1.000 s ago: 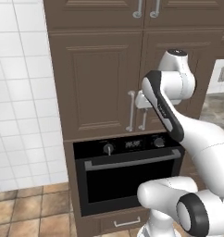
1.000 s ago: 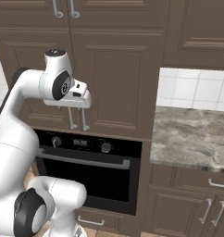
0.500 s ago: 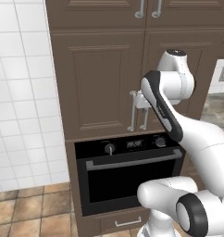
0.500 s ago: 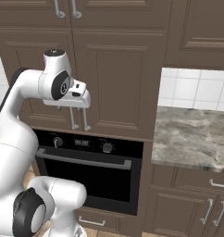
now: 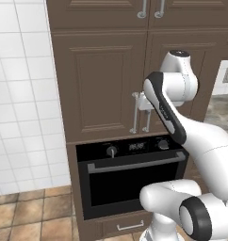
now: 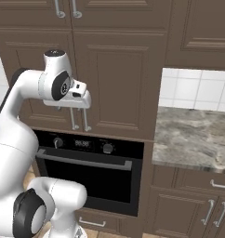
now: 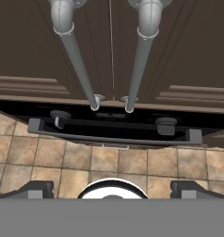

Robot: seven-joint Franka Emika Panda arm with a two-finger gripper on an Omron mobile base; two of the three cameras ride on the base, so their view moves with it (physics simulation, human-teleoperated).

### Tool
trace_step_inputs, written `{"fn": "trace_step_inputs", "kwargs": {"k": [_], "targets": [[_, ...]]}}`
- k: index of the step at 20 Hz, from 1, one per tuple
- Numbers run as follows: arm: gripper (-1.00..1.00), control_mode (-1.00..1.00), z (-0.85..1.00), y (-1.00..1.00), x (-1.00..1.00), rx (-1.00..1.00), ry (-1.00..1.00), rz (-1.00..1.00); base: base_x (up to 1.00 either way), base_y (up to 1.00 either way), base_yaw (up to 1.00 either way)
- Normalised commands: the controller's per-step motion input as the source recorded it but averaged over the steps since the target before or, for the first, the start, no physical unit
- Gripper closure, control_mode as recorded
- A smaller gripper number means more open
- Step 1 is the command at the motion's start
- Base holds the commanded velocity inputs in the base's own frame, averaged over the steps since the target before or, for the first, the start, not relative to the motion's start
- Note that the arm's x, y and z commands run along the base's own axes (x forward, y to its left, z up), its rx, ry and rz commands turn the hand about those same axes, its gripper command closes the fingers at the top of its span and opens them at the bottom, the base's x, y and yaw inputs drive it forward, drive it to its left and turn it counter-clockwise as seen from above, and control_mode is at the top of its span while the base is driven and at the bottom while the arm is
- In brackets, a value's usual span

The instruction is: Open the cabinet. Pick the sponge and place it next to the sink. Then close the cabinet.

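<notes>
Kitchen: cabinet (image 5: 106, 84) doors shut above oven (image 6: 86, 172).
Gripper (image 6: 79, 100): I've got it spread wide short of the handles (image 7: 77, 60), not yet around either.

base views flank cabinet (image 5: 111, 80), hand view close

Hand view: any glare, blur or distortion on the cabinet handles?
Hand view: the two cabinet handles are sharp with soft highlights, no glare, but steeply foreshortened, converging downward. Left base view: flat even lighting, the oven crisp.
</notes>
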Motion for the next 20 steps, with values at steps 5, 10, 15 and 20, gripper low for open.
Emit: {"fn": "trace_step_inputs", "kwargs": {"k": [5, 10, 15, 20], "targets": [[-1.0, -1.0, 0.0, 0.0, 0.0, 0.0, 0.0, 0.0, 0.0, 0.0, 0.0], [-1.0, -1.0, 0.0, 0.0, 0.0, 0.0, 0.0, 0.0, 0.0, 0.0, 0.0], [-1.0, -1.0, 0.0, 0.0, 0.0, 0.0, 0.0, 0.0, 0.0, 0.0, 0.0], [-1.0, -1.0, 0.0, 0.0, 0.05, 0.0, 0.0, 0.0, 0.0, 0.0, 0.0]]}}
